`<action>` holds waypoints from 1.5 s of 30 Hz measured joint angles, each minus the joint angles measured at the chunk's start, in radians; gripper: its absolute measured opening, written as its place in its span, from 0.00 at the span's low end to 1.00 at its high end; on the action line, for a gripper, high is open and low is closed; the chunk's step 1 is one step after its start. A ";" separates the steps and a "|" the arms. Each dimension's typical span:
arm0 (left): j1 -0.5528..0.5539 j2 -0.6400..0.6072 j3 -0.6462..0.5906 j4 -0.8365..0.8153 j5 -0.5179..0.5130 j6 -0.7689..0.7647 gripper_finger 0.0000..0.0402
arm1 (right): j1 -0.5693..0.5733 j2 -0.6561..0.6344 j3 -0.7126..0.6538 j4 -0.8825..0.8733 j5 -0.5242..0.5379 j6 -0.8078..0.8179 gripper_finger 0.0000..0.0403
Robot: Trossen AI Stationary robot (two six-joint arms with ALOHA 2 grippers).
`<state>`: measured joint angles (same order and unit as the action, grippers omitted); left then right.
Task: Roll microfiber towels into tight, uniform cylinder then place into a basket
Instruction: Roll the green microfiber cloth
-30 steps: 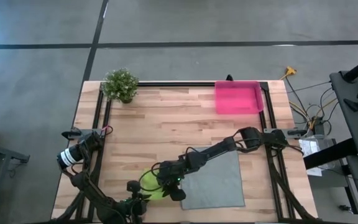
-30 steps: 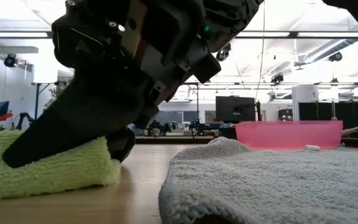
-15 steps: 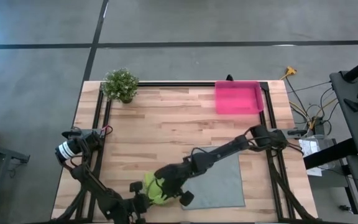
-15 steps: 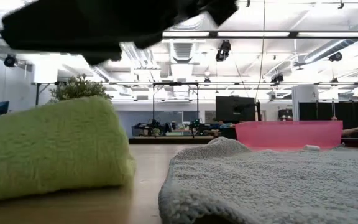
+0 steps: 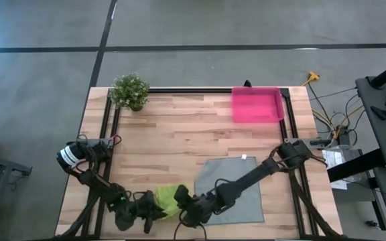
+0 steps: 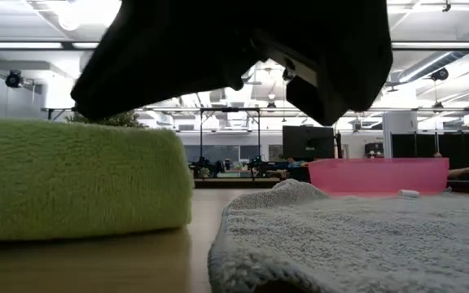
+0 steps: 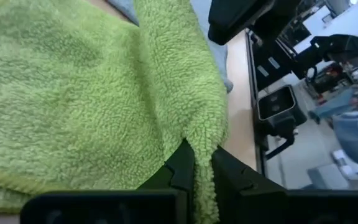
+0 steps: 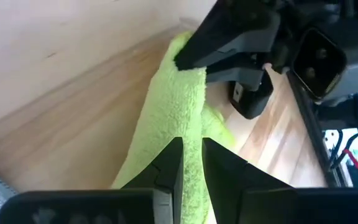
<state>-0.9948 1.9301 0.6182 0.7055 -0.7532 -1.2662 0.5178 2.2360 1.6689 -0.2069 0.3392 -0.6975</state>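
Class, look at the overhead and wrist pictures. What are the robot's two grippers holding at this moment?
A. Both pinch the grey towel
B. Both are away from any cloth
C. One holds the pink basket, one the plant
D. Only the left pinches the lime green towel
D. The left wrist view shows dark fingers closed on folds of the lime green towel, with the right gripper part open above it; the grey towel lies flat.

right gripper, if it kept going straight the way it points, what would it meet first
The right gripper is part open above the lime green towel, so the towel first. Just past it sits the left gripper, pinching the towel's edge, though depth is hard to judge.
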 joint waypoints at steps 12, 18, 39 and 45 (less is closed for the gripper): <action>0.054 0.000 -0.007 -0.016 0.146 -0.013 0.03 | -0.006 0.005 -0.071 -0.006 -0.138 0.067 0.23; 0.064 0.000 -0.007 -0.018 0.170 -0.011 0.03 | -0.012 0.005 -0.071 0.054 -0.141 0.088 0.41; 0.066 0.000 -0.009 -0.026 0.184 -0.006 0.03 | -0.053 0.087 -0.068 0.141 -0.182 0.258 0.50; 0.066 0.000 -0.011 -0.036 0.187 -0.007 0.03 | -0.092 0.087 -0.068 0.134 -0.333 0.362 0.31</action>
<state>-0.9287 1.9301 0.6075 0.6699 -0.5661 -1.2728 0.4256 2.3234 1.6005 -0.0725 0.0063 -0.3357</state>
